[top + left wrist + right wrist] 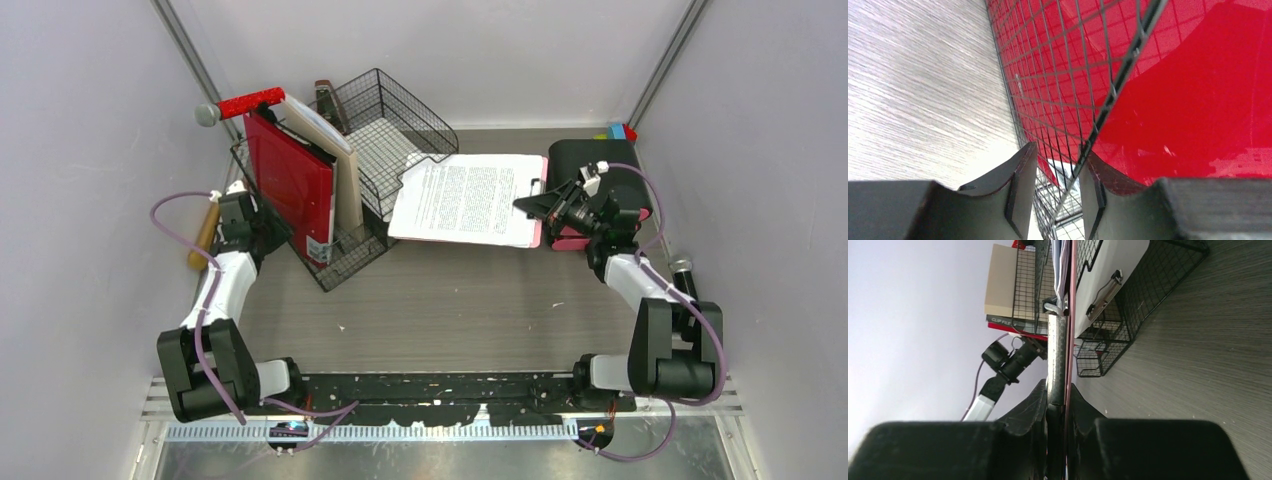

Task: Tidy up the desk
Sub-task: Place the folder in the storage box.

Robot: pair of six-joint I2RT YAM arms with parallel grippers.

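At the back right of the flat grey wood-grain desk (450,300), which runs from the metal rail in front of the arm bases to the pale walls, your right gripper (537,206) is clenched on the clip end of a pink clipboard carrying a printed white sheet (465,198). The right wrist view shows the board edge-on, pinched between both fingers (1034,400). The clipboard's far end overlaps the rim of the black wire-mesh tray rack (400,130), and its gripped end is just beside the black drawer unit with pink fronts (590,165). The board hangs above the desk.

On the left, your left gripper (258,222) sits against the rack's side. In the left wrist view its fingers (1020,170) stand a little apart, released. A rim wire of the rack runs down between them, unclamped. Behind the mesh stands a glossy red binder (292,185), tilted, with a beige folder (340,170) leaning just behind it. A wooden handle (204,237) lies near the left wall, beside the left arm.
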